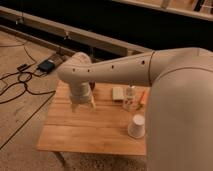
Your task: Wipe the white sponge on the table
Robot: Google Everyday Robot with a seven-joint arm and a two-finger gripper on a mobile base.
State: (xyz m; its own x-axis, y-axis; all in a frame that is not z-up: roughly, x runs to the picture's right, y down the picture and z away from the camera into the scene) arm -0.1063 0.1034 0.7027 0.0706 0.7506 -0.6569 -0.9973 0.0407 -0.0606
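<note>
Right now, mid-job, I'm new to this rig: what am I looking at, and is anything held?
The big white tube is the robot's one arm, seen by a single camera looking down over it. It ends in the gripper, which points down over the table, toward the picture's left. On the table are the sponge, a clear bottle beside it, something orange and a paper cup nearer the camera. The gripper is apart from the sponge, and I see nothing held. Cables lie on the floor.

White paper cup (136, 126), standing. Just behind it, small clear bottle (130, 97) beside orange stick (141, 98). Far left of it, black cables (20, 82), dark box (46, 65).
</note>
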